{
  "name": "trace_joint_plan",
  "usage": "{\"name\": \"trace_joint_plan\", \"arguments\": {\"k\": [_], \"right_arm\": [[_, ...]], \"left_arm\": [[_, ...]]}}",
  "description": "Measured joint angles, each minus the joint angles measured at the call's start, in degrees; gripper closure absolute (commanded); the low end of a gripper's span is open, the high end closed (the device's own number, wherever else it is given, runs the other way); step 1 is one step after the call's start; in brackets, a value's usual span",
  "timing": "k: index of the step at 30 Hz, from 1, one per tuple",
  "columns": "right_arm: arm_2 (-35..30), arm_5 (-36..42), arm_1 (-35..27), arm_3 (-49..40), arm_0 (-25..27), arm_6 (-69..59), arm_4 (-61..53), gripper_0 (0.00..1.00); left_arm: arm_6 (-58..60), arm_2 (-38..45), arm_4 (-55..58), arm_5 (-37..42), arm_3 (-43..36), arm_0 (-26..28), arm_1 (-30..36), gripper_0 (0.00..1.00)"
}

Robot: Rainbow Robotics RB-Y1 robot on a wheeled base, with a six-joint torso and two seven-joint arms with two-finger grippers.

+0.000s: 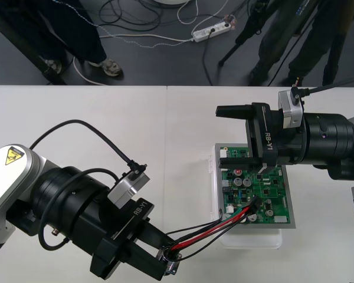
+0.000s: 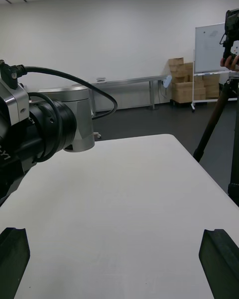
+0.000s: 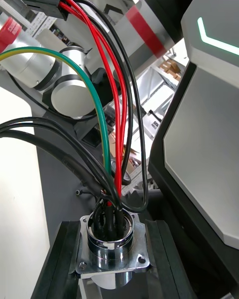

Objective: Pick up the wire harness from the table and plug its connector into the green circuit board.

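Table [image 1: 76,106]: plain, pale, matte; dark floor [image 1: 165,62] at 12 o'clock. My left gripper [image 1: 167,258], at 7 o'clock, clamps the harness [image 1: 215,227] by its round flanged metal socket [image 3: 109,241]. Thin red and black wires [image 3: 117,104] reach the black plug [image 1: 253,204] over the green circuit board [image 1: 277,187], seating unclear. My right gripper [image 1: 221,134], at 2 o'clock, stands wide, empty.

The table [image 1: 76,118] bears a base [image 1: 251,239] holding the board [image 1: 272,192].

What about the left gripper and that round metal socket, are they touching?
Touching. The left wrist view shows the socket clamped by its square flange between the left gripper's two black fingers, with no gap on either side.
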Motion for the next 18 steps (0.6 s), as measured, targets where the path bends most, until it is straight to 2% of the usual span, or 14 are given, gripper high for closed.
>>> {"name": "trace_joint_plan", "arguments": {"k": [10, 18], "right_arm": [[0.0, 0.0, -0.3, 0.0, -0.3, 0.0, -0.2, 0.0], [0.0, 0.0, -4.4, 0.0, -0.5, -0.2, -5.1, 0.0]], "left_arm": [[1.1, 0.0, 0.0, 0.0, 0.0, 0.0, -1.3, 1.0], [1.7, 0.0, 0.3, 0.0, 0.0, 0.0, -1.3, 1.0]]}}
